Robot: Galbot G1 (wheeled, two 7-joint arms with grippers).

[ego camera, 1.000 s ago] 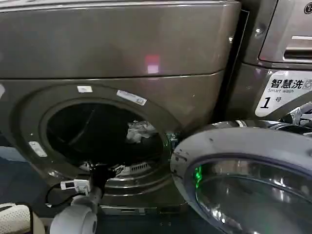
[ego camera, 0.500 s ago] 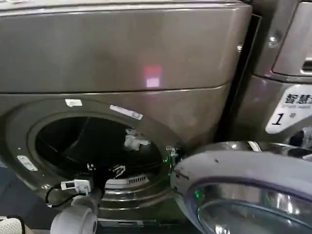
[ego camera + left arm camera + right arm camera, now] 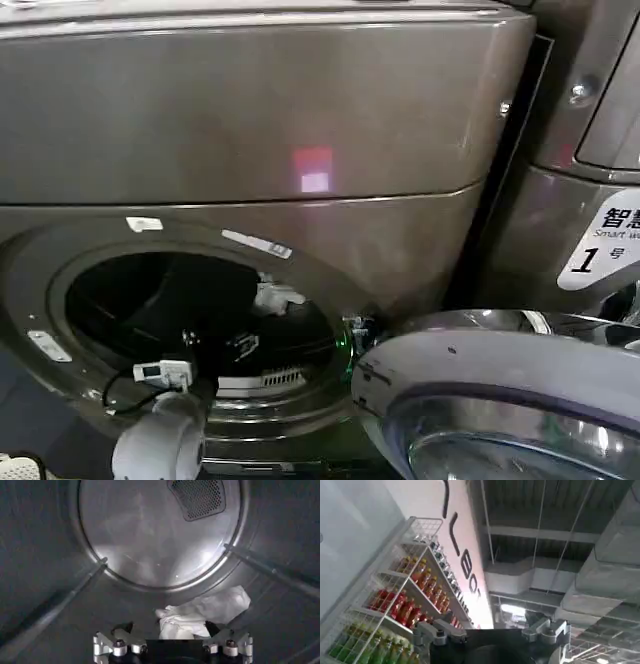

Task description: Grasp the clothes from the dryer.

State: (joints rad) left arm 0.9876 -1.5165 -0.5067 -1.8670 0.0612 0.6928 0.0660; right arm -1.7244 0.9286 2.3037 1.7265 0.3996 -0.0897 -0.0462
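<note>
Left gripper point(image 3: 170, 630) reaching into dryer point(image 3: 250, 130) drum, jaws spread in front of the white clothes point(image 3: 205, 612), lined up to pinch; right gripper point(image 3: 490, 632) parked aimed at ceiling, open.

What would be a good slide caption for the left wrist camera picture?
Inside the dryer's steel drum, the open left gripper reaches toward the white clothes.

White clothes point(image 3: 205, 612) lie on the dryer point(image 3: 250, 130) drum floor.
</note>
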